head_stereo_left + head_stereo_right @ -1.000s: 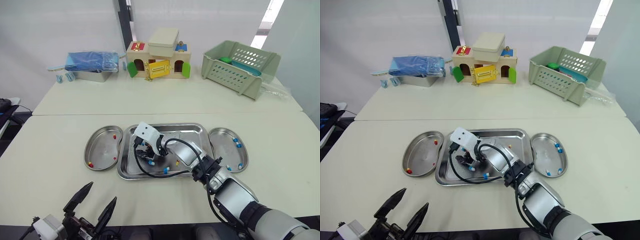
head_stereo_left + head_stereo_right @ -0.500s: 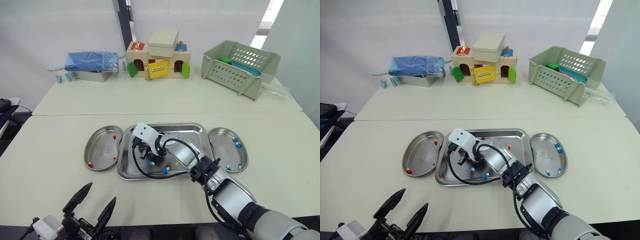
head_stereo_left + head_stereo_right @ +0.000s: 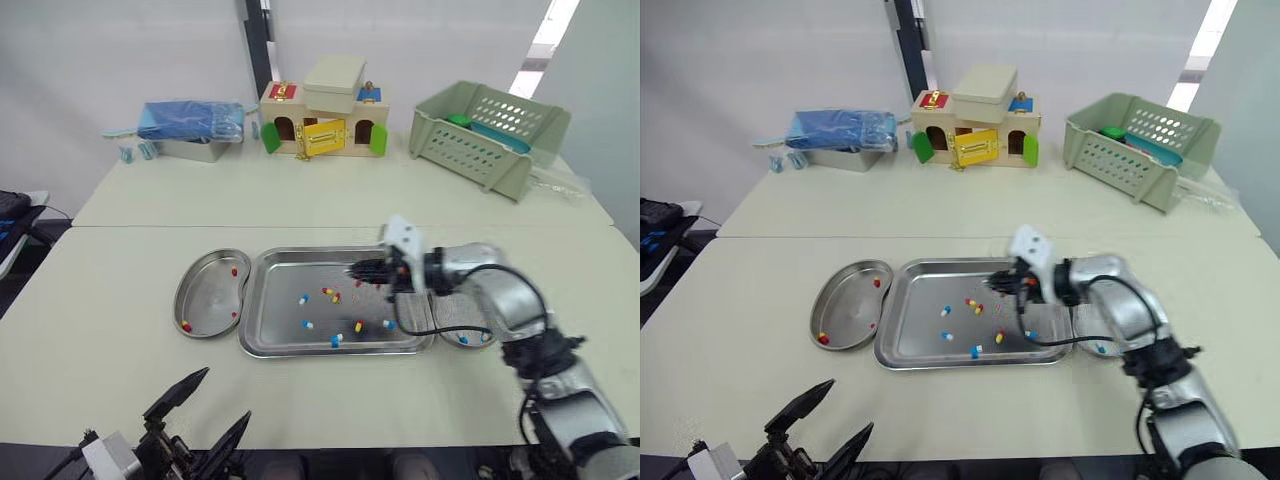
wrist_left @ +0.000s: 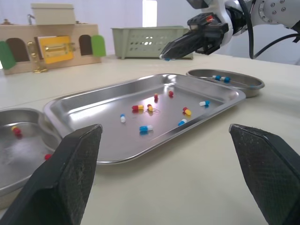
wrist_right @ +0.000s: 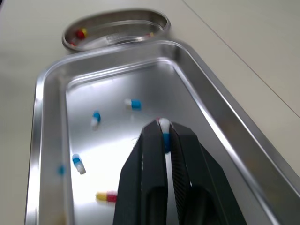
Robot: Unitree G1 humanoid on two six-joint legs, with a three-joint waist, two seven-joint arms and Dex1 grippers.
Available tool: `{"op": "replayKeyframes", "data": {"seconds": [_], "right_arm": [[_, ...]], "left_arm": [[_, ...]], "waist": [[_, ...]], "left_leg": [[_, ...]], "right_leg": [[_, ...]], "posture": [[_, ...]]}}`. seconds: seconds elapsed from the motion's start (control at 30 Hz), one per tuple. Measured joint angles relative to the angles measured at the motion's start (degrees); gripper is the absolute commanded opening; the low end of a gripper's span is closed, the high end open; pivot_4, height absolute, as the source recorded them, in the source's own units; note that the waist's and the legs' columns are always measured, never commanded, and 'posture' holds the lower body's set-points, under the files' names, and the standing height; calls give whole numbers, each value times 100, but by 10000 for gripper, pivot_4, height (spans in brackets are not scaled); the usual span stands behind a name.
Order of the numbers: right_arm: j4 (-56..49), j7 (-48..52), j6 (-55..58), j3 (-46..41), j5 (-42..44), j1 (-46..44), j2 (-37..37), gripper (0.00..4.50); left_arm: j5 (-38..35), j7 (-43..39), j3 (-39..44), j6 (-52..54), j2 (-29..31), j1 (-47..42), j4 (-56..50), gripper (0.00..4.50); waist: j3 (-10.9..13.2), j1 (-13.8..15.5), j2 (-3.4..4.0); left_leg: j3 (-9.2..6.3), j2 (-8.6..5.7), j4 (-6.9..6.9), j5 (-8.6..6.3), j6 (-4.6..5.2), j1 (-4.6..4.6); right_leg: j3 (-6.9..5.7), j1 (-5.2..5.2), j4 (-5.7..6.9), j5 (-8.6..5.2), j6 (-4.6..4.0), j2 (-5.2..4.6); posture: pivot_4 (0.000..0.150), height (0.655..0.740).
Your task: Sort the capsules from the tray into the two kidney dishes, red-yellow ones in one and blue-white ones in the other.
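A blue-white capsule is pinched at the tips of the right gripper, whose jaws are pressed against it from both sides. The gripper hangs above the tray, over the far half toward the tray's right side, clear of the tray floor.

On the tray floor lie loose capsules of both kinds. A few red-yellow ones sit near the middle, and blue-white ones are scattered around them toward the near rim.

Just beside the tray on its left sits one kidney dish, holding a few red-yellow capsules. On the tray's right side the other kidney dish is partly hidden behind the right arm. Two blue-white capsules show in its near end.

The left gripper hangs low in front of the tray's near left corner, over bare counter. Its jaws are spread wide and hold nothing.

Far behind the tray stand a toy house, a green basket and a blue packet on a metal box.
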Motion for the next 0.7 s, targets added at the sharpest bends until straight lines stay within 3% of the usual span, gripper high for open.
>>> {"op": "replayKeyframes", "data": {"seconds": [0.23,0.47,0.7], "right_arm": [[209,813,-629,-681,163,955,-1634,230],[646,865,-1182,-727,-42,1400,-1987,230],[656,829,-1272,-725,-87,1400,-2031,17009]], "left_arm": [[-52,-566,-180,29,396,-302,124,45000],[-119,-1107,-266,-14,554,-721,356,45000],[-240,-1198,-266,-13,538,-769,418,45000]], "waist": [[2,7,0],[3,-16,1],[4,11,1]], "left_leg": [[5,1,4,-1,2,5],[6,1,5,-1,2,11],[7,1,6,-1,2,10]], "right_leg": [[2,10,-3,0,0,0],[5,12,1,1,-1,1],[4,16,-3,1,-1,-1]], "posture": [[1500,7400],[1500,7400],[1500,7400]]}}
